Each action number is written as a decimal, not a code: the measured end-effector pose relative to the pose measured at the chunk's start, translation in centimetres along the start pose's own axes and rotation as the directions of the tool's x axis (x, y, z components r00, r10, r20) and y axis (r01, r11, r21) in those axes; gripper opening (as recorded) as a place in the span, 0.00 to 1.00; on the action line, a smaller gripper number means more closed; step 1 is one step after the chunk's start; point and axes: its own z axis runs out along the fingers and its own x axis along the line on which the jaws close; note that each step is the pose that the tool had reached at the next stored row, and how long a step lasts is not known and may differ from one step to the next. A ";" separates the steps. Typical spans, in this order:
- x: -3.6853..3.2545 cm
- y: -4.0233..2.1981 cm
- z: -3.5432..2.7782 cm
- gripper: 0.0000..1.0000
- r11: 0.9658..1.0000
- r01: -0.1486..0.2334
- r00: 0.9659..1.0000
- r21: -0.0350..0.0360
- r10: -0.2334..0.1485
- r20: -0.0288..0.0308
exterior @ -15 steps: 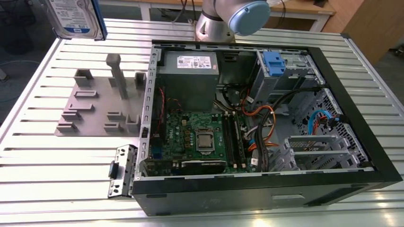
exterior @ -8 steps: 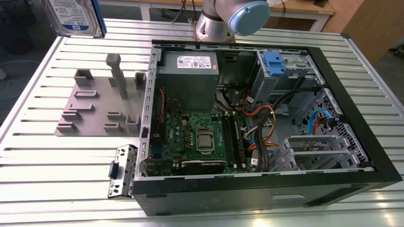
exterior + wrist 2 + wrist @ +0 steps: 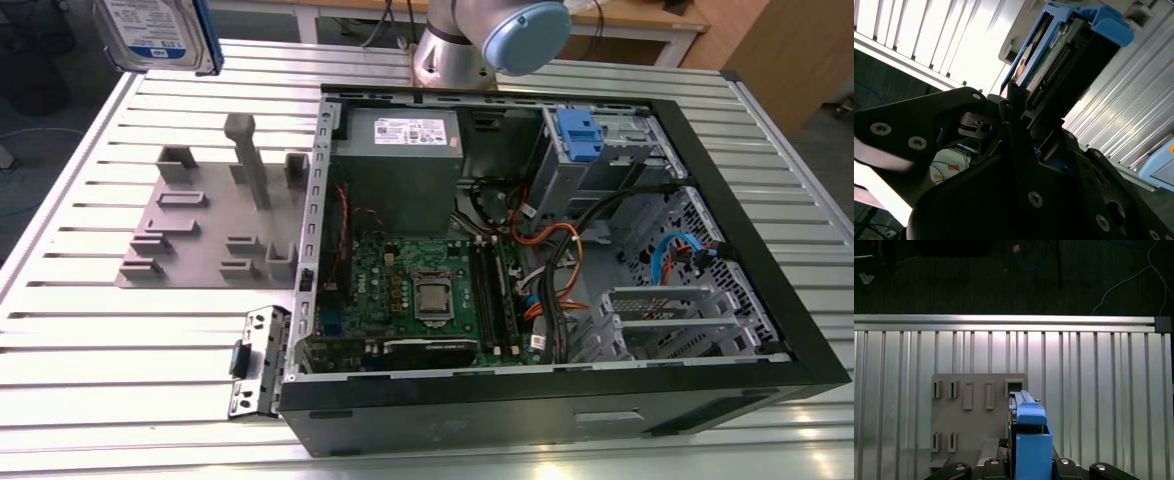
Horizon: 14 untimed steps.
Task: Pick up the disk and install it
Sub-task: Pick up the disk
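The disk (image 3: 158, 30), silver with a white-and-blue label and blue carrier rails, hangs in the air at the exterior view's upper left, above the slatted table's far corner. In the second wrist view my gripper (image 3: 1021, 107) is shut on the disk (image 3: 1054, 55), its dark fingers (image 3: 1009, 107) clamping one end. The first wrist view shows the disk (image 3: 1030, 440) edge-on between the gripper's fingers, held above the grey holder plate (image 3: 979, 410).
The grey fixture plate (image 3: 200, 220) with upright posts lies on the table (image 3: 80, 360) beside the open computer case (image 3: 761, 300). Inside the case are a grey power supply (image 3: 396, 160), a motherboard (image 3: 414, 290), cables and a drive cage with a blue bracket (image 3: 577, 130). The arm's base (image 3: 467, 40) stands behind the case.
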 end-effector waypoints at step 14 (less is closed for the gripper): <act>-0.04 0.06 -1.46 0.36 1.000 0.000 1.000 0.000 0.000 0.000</act>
